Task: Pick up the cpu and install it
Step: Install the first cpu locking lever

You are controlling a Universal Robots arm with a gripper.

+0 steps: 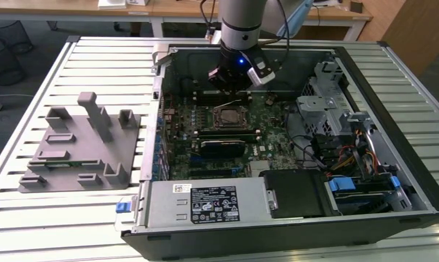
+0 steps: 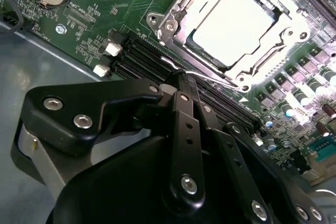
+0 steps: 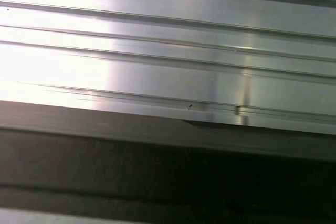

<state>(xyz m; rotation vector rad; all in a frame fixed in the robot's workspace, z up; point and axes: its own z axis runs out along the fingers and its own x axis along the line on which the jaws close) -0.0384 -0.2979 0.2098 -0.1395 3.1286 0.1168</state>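
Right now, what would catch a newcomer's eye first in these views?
The open black computer case on the slatted metal table, with the arm's black gripper hanging over its green motherboard. In the second wrist view, the pale silver square cpu sits in the metal socket frame. The grey plastic fixture with upright posts stands at the exterior view's left.

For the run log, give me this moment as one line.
gripper: shut, at socket lever wire | cpu: seated in motherboard socket | socket frame: down | grey fixture: on table, beside case

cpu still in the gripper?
No. In the second wrist view the cpu lies in the motherboard socket, apart from the gripper.
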